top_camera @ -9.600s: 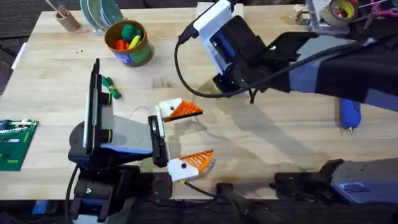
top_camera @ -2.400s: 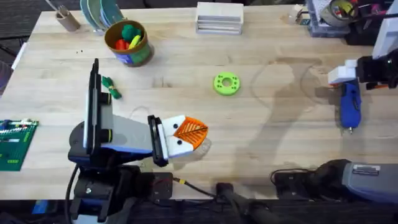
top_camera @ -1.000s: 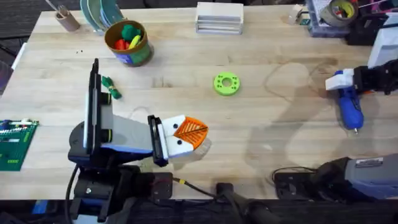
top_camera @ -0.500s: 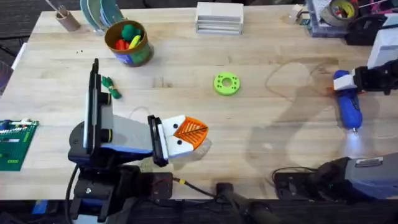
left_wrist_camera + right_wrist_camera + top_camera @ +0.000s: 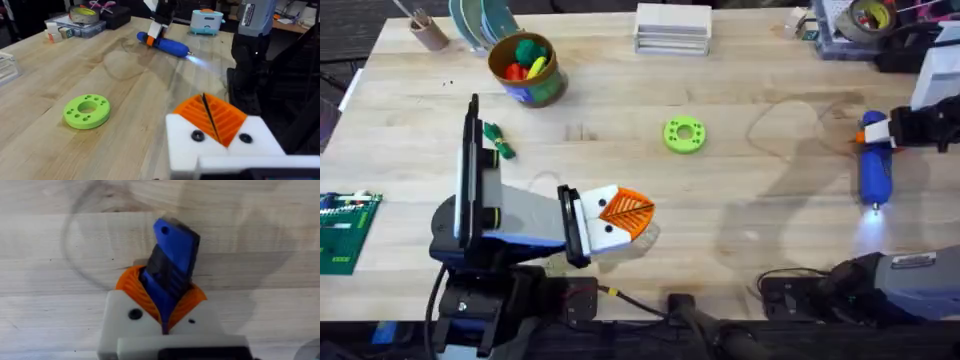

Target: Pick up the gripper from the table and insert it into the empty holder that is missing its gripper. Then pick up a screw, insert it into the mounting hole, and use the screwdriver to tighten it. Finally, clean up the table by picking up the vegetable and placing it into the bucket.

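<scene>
My right gripper [image 5: 880,130] is at the table's right side, shut on the rear end of the blue screwdriver [image 5: 875,168]. The screwdriver points toward the front edge, and a light glows on the wood past its bit. In the right wrist view the screwdriver [image 5: 175,245] sits between my orange pads [image 5: 131,282]. My left gripper [image 5: 617,215] is shut near the front centre, orange ribbed pads pressed together with nothing between them, its own view [image 5: 210,117] showing the same. The vegetable [image 5: 498,142] lies left of centre. The bucket [image 5: 527,68] stands at the back left. A loose gripper, holder and screw are out of view.
A bright-green disc [image 5: 684,134] with holes lies mid-table. A white box [image 5: 672,28] and a tan cup [image 5: 425,30] stand along the back edge. Tape and clutter [image 5: 865,20] fill the back right corner. A green board [image 5: 342,232] lies at the left edge.
The screwdriver in my right gripper has swung a little, from a slight slant to point straight at the front edge, and a light still glows at its tip. The left arm has not moved.
</scene>
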Controlling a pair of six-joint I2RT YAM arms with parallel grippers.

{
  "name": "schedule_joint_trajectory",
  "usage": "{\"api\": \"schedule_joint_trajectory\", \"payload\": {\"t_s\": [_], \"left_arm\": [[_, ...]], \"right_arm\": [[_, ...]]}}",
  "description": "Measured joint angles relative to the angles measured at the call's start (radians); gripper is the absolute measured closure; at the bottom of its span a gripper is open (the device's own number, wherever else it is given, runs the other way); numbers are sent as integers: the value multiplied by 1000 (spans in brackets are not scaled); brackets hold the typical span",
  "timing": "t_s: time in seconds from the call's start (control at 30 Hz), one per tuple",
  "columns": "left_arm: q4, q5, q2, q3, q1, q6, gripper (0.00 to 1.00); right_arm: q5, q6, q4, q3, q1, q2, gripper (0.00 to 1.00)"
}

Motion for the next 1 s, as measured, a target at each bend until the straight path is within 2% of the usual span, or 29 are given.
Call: {"api": "schedule_joint_trajectory", "payload": {"t_s": [0.07,0.67,1.0], "left_arm": [[0,0,0,0,0,0,997],[0,0,0,0,0,0,997],[1,-3,0,0,0,0,997]], "right_arm": [[0,1,0,0,0,0,980],[0,1,6,2,0,-3,973],[-12,97,13,31,1,-131,973]]}}
